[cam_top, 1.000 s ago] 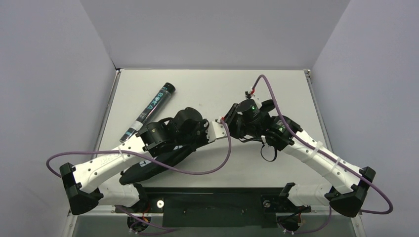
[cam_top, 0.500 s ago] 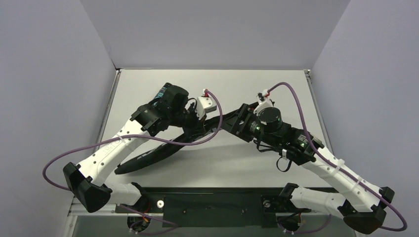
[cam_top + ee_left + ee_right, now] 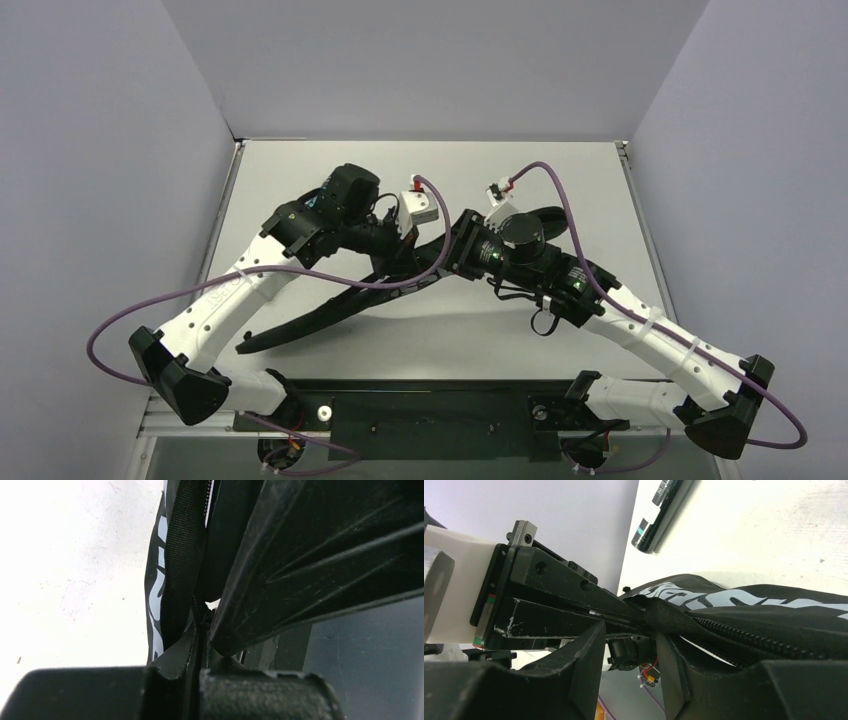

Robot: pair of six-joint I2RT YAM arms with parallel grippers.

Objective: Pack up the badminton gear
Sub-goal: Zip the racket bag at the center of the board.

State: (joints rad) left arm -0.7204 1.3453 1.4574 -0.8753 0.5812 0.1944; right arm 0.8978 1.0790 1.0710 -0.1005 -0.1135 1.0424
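Racket bag (image 3: 320, 318), black with white lettering, slung across the middle of the table (image 3: 560, 170). Its near end rests toward 7 o'clock by the front edge, and its body rises toward the centre, where both claws meet. Left gripper (image 3: 402, 258) is clenched on the bag's zip edge. Right gripper (image 3: 447, 262) stands just beside it on the 3 o'clock side with its jaws parted; the bag's webbing lies along one finger without being pinched.

Change since the earlier frames. A second ago the left arm crouched low over a bag lying flat toward 7 o'clock, and the tube (image 3: 658, 516) lay in plain sight at 10 o'clock. Half a second ago the left arm had already reached toward 11 o'clock and lifted the bag's edge; its pose is much the same now. The right wrist has since shifted toward 9 o'clock, closing on the left claw.

Differences between views. From above, the left arm covers the tube, and neither pair of jaws can be read. The left wrist view alone shows black fabric nipped between that claw's fingers (image 3: 260, 695), with the zip running up from the pinch. The right wrist view alone shows two things: the tube lying on the table beyond the bag and apart from it, and the gap between the right fingers (image 3: 574, 675).
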